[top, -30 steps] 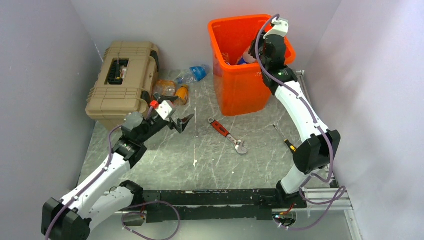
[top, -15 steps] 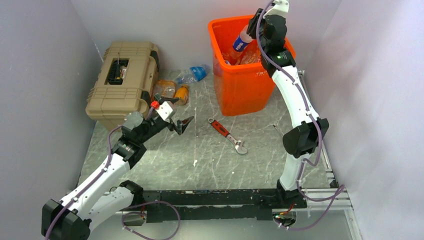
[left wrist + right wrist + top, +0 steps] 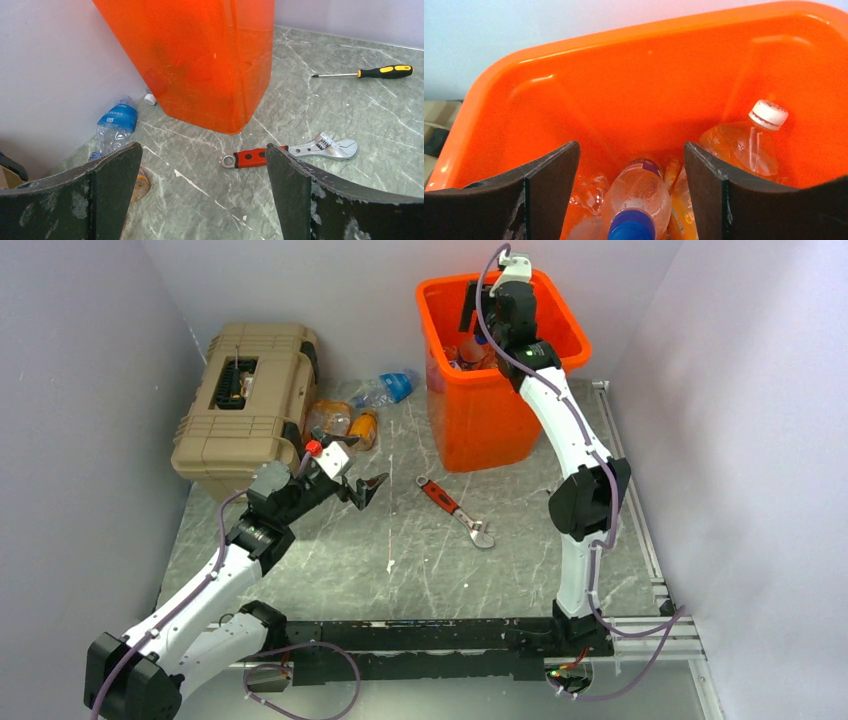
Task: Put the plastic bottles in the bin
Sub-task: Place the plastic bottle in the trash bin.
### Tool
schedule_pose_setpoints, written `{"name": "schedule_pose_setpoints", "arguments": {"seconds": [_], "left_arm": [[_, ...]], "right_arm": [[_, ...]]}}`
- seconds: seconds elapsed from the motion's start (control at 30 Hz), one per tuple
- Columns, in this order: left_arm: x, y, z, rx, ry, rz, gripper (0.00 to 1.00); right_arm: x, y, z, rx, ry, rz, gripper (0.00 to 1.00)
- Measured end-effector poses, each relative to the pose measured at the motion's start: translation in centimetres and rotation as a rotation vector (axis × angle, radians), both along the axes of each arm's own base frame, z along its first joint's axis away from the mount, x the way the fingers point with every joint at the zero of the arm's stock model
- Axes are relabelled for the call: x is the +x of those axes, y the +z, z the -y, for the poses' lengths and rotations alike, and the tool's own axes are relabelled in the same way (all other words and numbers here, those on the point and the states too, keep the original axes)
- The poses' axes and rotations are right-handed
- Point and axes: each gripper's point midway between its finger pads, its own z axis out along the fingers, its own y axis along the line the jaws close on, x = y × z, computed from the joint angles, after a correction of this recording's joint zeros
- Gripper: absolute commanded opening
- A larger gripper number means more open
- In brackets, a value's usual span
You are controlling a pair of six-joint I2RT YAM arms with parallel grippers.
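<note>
Since a second ago the right arm has swung from the bin's (image 3: 480,425) right rim to over its middle. Half a second ago the right pincer (image 3: 630,147) held a blue-labelled bottle above the bin. Now its jaws stand apart, gripping nothing, and a clear blue-capped bottle (image 3: 636,192) lies below the gap, inside the bin. The left arm has not moved. The left pincer (image 3: 204,150) hangs well above the surface (image 3: 400,560) with its jaws spread wide and nothing between them.

There is one orange bin, standing at the far side of the surface against the back wall. Inside it at least four plastic bottles can be made out:
- the blue-capped one
- an orange-tinted bottle with a white cap (image 3: 744,145), leaning in the right corner
- a crushed clear bottle (image 3: 586,195) on the left
- a bottle with an orange label (image 3: 684,210), partly hidden

More may lie beneath, but that cannot be told.

Three bottles lie outside the bin, between it and the toolbox. One is a clear bottle with a blue label (image 3: 388,388), by the back wall. The other two are orange-tinted bottles (image 3: 328,418) (image 3: 365,428), just beside the toolbox.

One tan ribbed toolbox (image 3: 245,400) sits closed at the far left. One red-handled wrench (image 3: 455,510) lies on the surface in front of the bin. One screwdriver with a black and yellow handle (image 3: 370,73) lies well to the wrench's right
</note>
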Motion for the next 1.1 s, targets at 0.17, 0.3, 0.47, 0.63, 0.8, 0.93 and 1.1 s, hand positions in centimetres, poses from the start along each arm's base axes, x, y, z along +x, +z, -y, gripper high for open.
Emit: {"name": "schedule_pose_setpoints", "arguments": {"seconds": [0.17, 0.3, 0.47, 0.63, 0.8, 0.93, 1.1], "left_arm": [[0.1, -0.2, 0.0, 0.004, 0.0, -0.007, 0.99], [0.1, -0.2, 0.0, 0.003, 0.001, -0.007, 0.99], [0.2, -0.2, -0.1, 0.001, 0.012, -0.009, 0.99], [0.5, -0.2, -0.4, 0.0, 0.038, -0.01, 0.99], [1.2, -0.2, -1.1, -0.002, 0.089, -0.012, 1.0], [1.9, -0.6, -1.7, 0.001, 0.144, -0.022, 0.99], [2.7, -1.0, -2.6, 0.006, 0.21, -0.035, 1.0]], "right_arm": [[-0.3, 2.1, 0.0, 0.034, 0.0, 0.029, 0.99], [-1.2, 4.3, 0.2, 0.069, 0.001, 0.061, 1.0], [-4.4, 9.2, 0.1, 0.108, 0.017, 0.128, 1.0], [-11.8, 16.7, -2.2, 0.151, 0.094, 0.268, 0.99], [-21.7, 16.9, -5.5, 0.173, 0.265, 0.323, 0.97], [-28.5, 15.3, -3.9, 0.229, 0.36, 0.374, 0.93], [-32.8, 9.1, -4.8, 0.292, 0.496, 0.283, 0.9]]}}
